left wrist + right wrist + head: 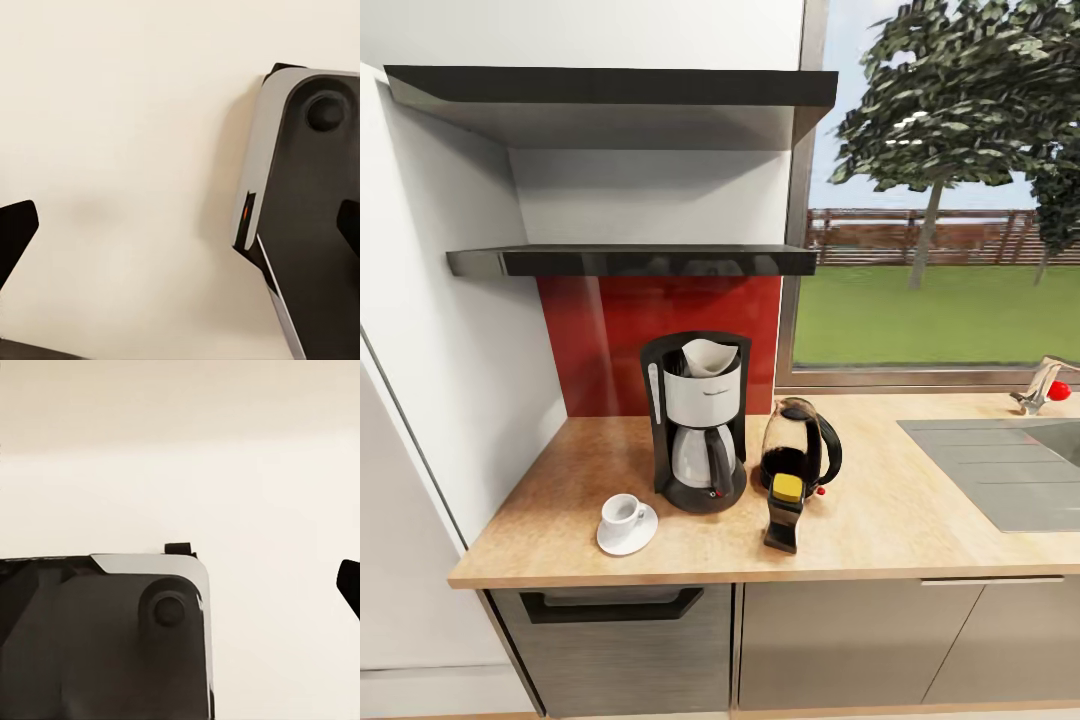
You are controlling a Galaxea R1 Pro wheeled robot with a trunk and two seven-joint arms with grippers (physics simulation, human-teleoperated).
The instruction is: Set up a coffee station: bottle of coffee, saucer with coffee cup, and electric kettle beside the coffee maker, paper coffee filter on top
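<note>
Two black shelves [630, 260] above a wood-grain countertop [900, 520] — window [940, 200] beside; left gripper [180, 232] spread, right gripper spread too.

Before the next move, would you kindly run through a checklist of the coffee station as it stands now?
1. Coffee maker on the kitchen countertop: ok.
2. Paper coffee filter on top of the machine: ok.
3. Coffee cup on the saucer, beside the machine: ok.
4. Electric kettle next to the machine: ok.
5. Bottle of coffee upright on the counter before the kettle: ok.
6. Left and right fingers free: ok.
</note>
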